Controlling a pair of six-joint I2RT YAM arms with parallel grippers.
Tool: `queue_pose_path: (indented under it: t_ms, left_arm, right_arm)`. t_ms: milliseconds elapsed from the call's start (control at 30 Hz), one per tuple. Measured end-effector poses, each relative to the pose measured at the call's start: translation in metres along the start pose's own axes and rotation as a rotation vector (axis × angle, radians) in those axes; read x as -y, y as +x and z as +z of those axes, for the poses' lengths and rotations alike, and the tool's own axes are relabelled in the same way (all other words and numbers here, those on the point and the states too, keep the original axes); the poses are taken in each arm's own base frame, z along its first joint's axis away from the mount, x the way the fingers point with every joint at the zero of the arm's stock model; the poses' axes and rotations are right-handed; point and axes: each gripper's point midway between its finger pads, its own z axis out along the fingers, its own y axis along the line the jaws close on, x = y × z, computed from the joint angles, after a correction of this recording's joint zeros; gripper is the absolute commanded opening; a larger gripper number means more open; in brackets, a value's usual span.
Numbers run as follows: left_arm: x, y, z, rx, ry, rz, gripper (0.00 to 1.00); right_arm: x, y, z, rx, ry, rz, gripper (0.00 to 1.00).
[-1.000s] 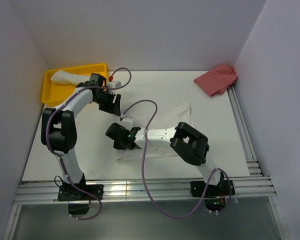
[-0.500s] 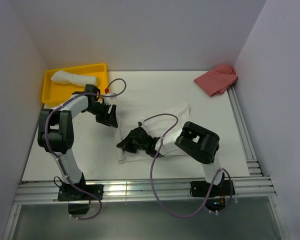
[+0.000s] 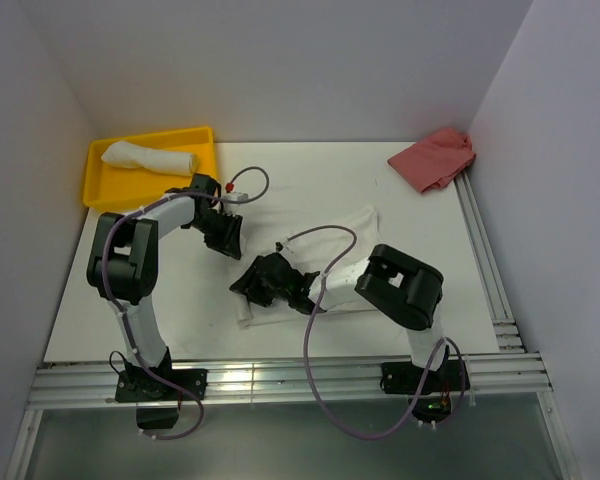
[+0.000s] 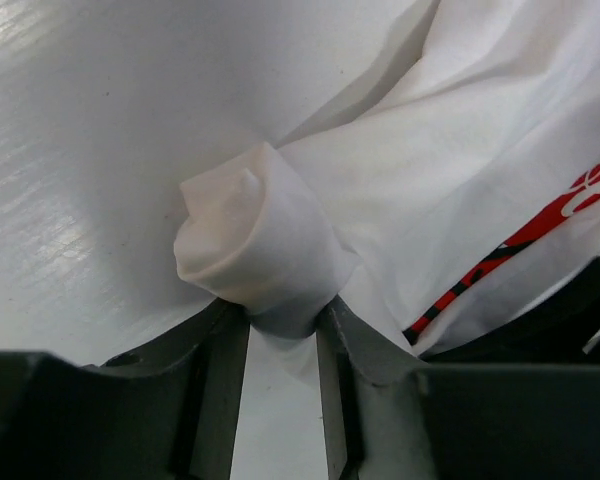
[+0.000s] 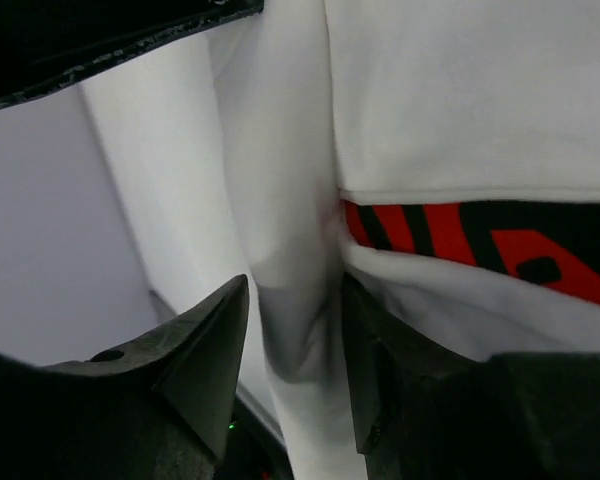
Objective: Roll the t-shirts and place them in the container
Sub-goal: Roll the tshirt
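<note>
No word, number or brand can be read anywhere right now. On the white t-shirt point(image 4: 460, 150) a red print point(image 4: 545, 210) edged in black is seen, curling like script in the left wrist view and blocky in the right wrist view, but not one letter can be made out.

The 2 arms fold low and inward, left claw point(image 4: 283, 312) clamped narrow, right claw point(image 5: 292, 300) wider.
</note>
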Motion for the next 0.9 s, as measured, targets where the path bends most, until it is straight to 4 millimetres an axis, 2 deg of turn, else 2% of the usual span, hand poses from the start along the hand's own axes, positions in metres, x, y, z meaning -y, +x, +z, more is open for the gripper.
queue_pose_path:
  t_ms: [233,333,600,733,900]
  left_arm:
    - [0.0,-0.002,0.001,-0.005,-0.071,0.026,0.36]
    - [-0.001,-0.002,0.001,-0.008,-0.086,0.033,0.36]
    - [0.0,-0.002,0.002,-0.012,-0.103,0.044,0.36]
    - [0.0,-0.001,0.002,-0.014,-0.105,0.046,0.36]
    - [0.001,-0.002,0.002,-0.015,-0.108,0.048,0.37]
  right_arm:
    - [0.005,-0.004,-0.014,0.094,0.213,-0.163,0.52]
    - [-0.001,-0.006,-0.021,0.128,0.299,-0.236,0.52]
    - [-0.049,-0.013,-0.04,0.224,0.368,-0.394,0.52]
    - [-0.057,-0.013,-0.036,0.238,0.385,-0.458,0.52]
    - [-0.048,-0.01,-0.016,0.224,0.439,-0.526,0.52]
